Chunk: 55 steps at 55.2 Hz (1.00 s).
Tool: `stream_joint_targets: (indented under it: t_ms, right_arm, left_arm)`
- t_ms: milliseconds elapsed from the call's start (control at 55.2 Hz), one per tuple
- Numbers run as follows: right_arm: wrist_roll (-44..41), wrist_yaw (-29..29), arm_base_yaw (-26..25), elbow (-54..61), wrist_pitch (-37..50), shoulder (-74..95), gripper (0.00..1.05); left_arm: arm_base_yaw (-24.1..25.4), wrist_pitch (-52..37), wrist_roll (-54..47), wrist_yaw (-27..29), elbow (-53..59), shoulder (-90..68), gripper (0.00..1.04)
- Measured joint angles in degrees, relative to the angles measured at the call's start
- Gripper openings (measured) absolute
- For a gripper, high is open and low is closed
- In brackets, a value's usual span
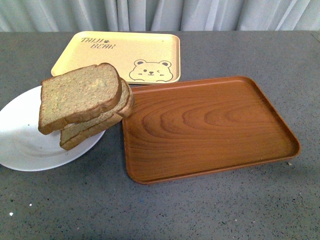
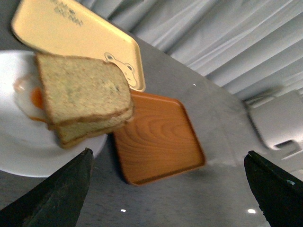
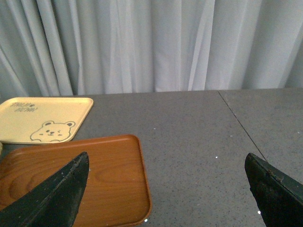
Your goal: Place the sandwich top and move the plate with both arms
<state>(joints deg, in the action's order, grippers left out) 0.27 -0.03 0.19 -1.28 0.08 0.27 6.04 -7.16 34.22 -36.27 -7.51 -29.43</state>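
Observation:
The sandwich top point(image 1: 80, 95), a brown wholemeal slice, lies tilted on a second bread slice point(image 1: 97, 125) on the white plate point(image 1: 25, 140) at the left. The stack overhangs the plate's right rim. In the left wrist view the sandwich top point(image 2: 83, 90) covers a fried egg point(image 2: 29, 97) on the plate point(image 2: 19, 151). My left gripper point(image 2: 173, 189) is open and empty, above the table beside the plate. My right gripper point(image 3: 173, 189) is open and empty above the grey table, near the wood-grain tray's corner. Neither arm shows in the front view.
A brown wood-grain tray point(image 1: 210, 125) lies empty right of the plate, touching the sandwich's edge. A pale yellow bear-print tray point(image 1: 122, 55) lies behind. Grey curtains point(image 3: 151, 42) hang at the table's far edge. A table seam point(image 3: 241, 125) runs on the right.

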Motion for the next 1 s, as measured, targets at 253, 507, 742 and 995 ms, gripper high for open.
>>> stream_joint_targets:
  t_ms: [253,507,742,995]
  right_arm:
    - [0.0,0.04,0.0,0.0,-0.04,0.0,0.96]
    - [0.0,0.07,0.0,0.0,-0.04,0.0,0.96]
    - [0.0,0.04,0.0,0.0,-0.04,0.0,0.96]
    - [0.0,0.04,0.0,0.0,-0.04,0.0,0.96]
  left_arm:
    - [3.04,-25.35,10.78,1.53,-2.86,-32.72,0.96]
    - [13.25,-37.38,7.19,0.33,-4.83,-56.28,0.96]
    - [13.94,-45.27,5.9,3.02,-7.39,-72.0,0.96]
    - [11.82,-50.25,8.33,5.4,-10.73,-81.85,0.96]
